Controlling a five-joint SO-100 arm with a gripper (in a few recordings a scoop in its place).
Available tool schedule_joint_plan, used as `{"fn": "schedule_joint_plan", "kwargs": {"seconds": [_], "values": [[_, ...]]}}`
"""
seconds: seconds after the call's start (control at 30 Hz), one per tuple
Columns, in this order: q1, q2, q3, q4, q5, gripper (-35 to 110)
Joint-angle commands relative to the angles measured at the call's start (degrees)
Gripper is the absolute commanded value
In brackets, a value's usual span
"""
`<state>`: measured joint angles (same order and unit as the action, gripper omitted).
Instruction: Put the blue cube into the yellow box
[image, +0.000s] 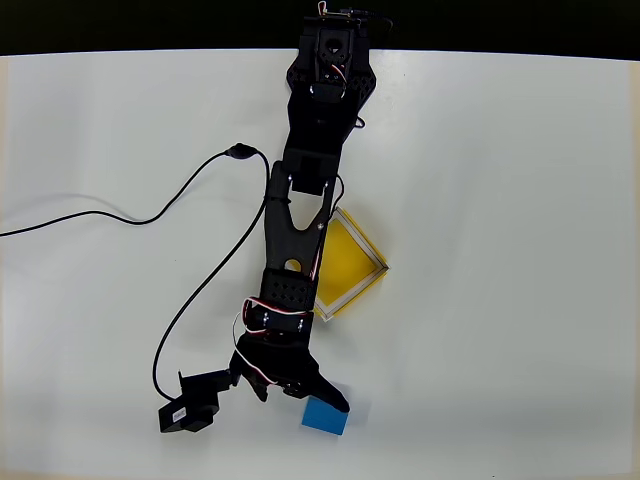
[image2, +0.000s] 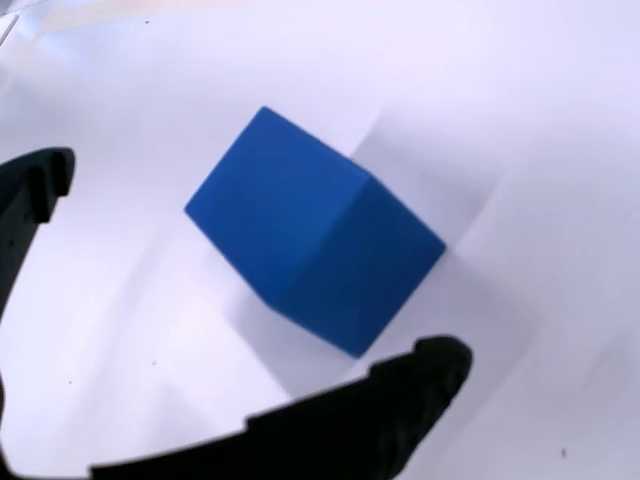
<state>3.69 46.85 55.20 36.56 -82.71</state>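
The blue cube (image: 325, 417) rests on the white table near its front edge. In the wrist view the blue cube (image2: 312, 232) lies between my two black fingers, one at the left (image2: 35, 190) and one below it (image2: 400, 400), with a gap on each side. My gripper (image: 297, 397) is open and hangs low just left of the cube, and its right fingertip (image: 335, 400) overlaps the cube's upper right corner. The yellow box (image: 350, 262) sits further back, turned like a diamond, its left part hidden under my arm.
A black cable (image: 180, 200) runs from the table's left edge in a loop to my wrist. A small black camera module (image: 188, 412) sticks out left of the gripper. Bare white table (image: 500, 300) lies right of the box and cube.
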Motion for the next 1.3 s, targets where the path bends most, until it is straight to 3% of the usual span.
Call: {"fn": "schedule_joint_plan", "kwargs": {"seconds": [0.0,1.27], "values": [[1.0,3.6,-8.0,-2.5,-0.9,68],[-2.0,-6.9,-12.5,-11.7,2.4,65]]}}
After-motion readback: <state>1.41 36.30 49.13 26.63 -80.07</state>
